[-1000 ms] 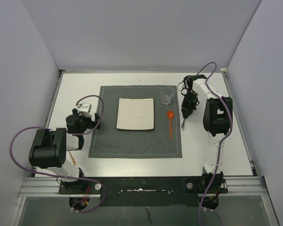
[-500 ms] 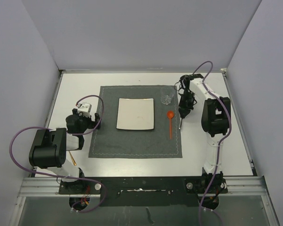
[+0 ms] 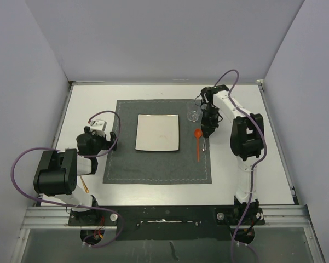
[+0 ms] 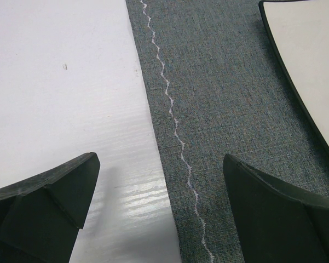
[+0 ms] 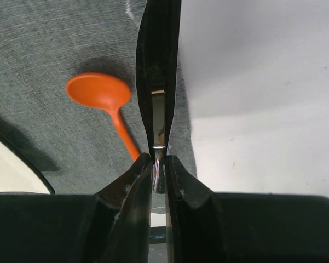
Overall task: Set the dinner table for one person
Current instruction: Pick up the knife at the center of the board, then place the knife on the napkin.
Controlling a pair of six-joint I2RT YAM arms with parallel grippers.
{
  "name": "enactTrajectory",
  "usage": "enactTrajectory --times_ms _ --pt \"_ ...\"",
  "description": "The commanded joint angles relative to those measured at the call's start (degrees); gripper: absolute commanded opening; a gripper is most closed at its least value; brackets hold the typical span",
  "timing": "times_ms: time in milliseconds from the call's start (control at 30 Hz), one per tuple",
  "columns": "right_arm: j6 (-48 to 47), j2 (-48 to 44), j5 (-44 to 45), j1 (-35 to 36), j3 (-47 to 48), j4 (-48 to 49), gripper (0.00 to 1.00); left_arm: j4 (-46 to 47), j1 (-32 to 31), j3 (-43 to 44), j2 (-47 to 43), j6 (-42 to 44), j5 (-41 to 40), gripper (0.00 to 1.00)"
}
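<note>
Overhead view: the dinner table [image 3: 87,101], a broad white top, fills the cell in front of both arms. On it lies a grey placemat [image 3: 126,164] bearing a square plate [image 3: 157,132], a small glass [image 3: 193,115] and an orange spoon [image 3: 197,139]. The right gripper [image 5: 159,164], nearly closed, pinches a slim utensil [image 3: 205,146] just right of the spoon. The left gripper [image 4: 159,167] hangs wide open, holding nothing, over the mat's left edge. The table looks rigid, glossy and probably slippery. It is to be set upon, not grasped.

white dinner table [image 3: 90,104]; orange spoon [image 3: 198,143]
</note>
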Motion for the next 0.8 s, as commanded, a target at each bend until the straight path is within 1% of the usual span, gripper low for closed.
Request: enactTrajectory --times_ms 0,767 --pt "0.3 -4.1 -1.0 1.7 3.1 -1.7 0.0 4.6 0.1 -0.1 0.5 -0.2 0.5 0.98" --pt "1.5 -1.0 -2.8 9.4 6.0 -2.7 0.0 4.5 0.1 -0.1 0.5 -0.2 0.6 0.98"
